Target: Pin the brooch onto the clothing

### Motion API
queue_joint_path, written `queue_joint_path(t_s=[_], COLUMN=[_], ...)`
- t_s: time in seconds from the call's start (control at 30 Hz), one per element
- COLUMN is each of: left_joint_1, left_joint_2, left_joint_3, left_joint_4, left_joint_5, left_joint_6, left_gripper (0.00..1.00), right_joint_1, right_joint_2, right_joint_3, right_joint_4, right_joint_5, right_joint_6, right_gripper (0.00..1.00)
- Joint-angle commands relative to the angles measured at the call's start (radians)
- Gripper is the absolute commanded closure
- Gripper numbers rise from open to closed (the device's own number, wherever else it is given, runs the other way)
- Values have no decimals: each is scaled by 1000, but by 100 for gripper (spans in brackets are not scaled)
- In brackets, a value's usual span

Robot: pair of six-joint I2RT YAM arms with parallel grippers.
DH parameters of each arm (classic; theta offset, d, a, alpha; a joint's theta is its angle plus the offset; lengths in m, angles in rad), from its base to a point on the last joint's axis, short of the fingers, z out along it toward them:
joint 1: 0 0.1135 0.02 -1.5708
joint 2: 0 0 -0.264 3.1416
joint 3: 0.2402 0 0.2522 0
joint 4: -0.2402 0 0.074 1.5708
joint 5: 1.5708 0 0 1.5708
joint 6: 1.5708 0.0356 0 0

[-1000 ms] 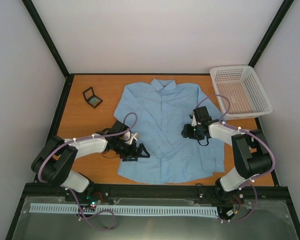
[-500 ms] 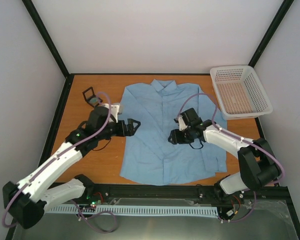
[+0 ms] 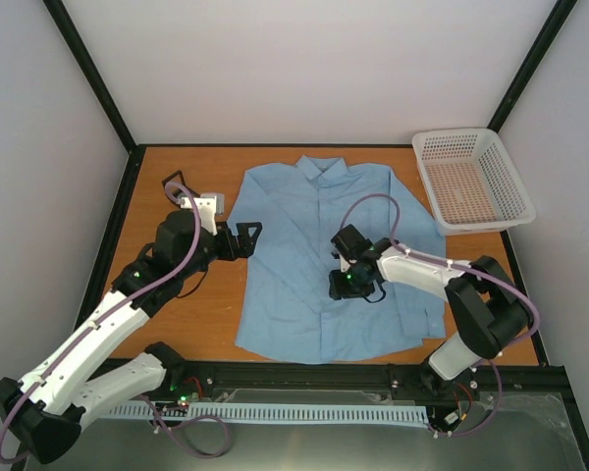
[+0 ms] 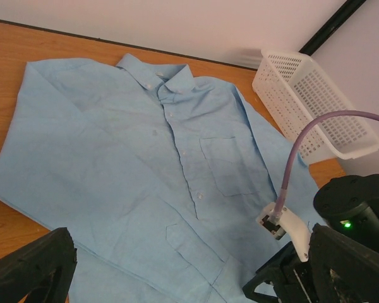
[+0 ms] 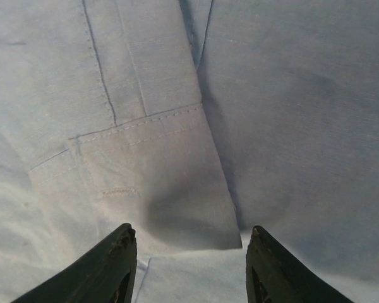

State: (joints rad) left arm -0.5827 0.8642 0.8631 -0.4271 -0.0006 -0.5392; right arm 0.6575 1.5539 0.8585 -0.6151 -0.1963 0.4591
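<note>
The brooch does not show clearly in any view; possibly it is behind the left wrist near the small black box [image 3: 171,183], but I cannot tell. This box stands toward the far left corner of the surface [image 3: 162,294], and the left arm covers a part of it.

The shirt [image 3: 294,221] lies flat and face up in the middle of the surface, with the collar toward the far edge and the hem toward the near edge. It is buttoned, and in the left wrist view the chest pocket is seen on the shirt [image 4: 145,164]. One sleeve is folded over the front, so that its cuff [image 5: 158,164] lies on the lower part of the front.

The right gripper [image 3: 348,285] is low over the middle of the shirt front. In its own view the right gripper [image 5: 189,249] has its two dark fingers [image 5: 117,259] moderately apart, one at each side of the cuff edge, and only cloth shows between them.

The left gripper [image 3: 245,238] is above the left border of the shirt, at the side of the sleeve. Its fingers [image 4: 38,268] stand wide apart and hold nothing; the shirt is seen between them from above.

The white mesh basket [image 3: 471,140] stands at the far right corner of the surface, just beside the right sleeve of the shirt.
</note>
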Motion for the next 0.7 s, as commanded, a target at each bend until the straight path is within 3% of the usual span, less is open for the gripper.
queue_joint_path(t_s=[0.0, 0.2, 0.4, 0.47, 0.67], left_joint_1=[3, 3, 3, 3, 3], left_joint_2=[-18, -23, -30, -36, -73], left_joint_3=[23, 24, 22, 28, 88], left_joint_4=[-7, -23, -25, -28, -50], left_joint_5=[-13, -36, -40, -49, -116], left_joint_6=[28, 42, 38, 40, 68], left_gripper=[0, 0, 0, 0, 0], right_joint_1=[28, 46, 59, 59, 113], right_joint_2=[46, 86, 50, 28, -43], right_joint_3=[36, 60, 114, 136, 198], right_joint_4=[-14, -27, -76, -77, 191], right_joint_5=[57, 96, 106, 86, -225], right_joint_6=[34, 30, 27, 15, -60], right_gripper=[54, 59, 92, 97, 97])
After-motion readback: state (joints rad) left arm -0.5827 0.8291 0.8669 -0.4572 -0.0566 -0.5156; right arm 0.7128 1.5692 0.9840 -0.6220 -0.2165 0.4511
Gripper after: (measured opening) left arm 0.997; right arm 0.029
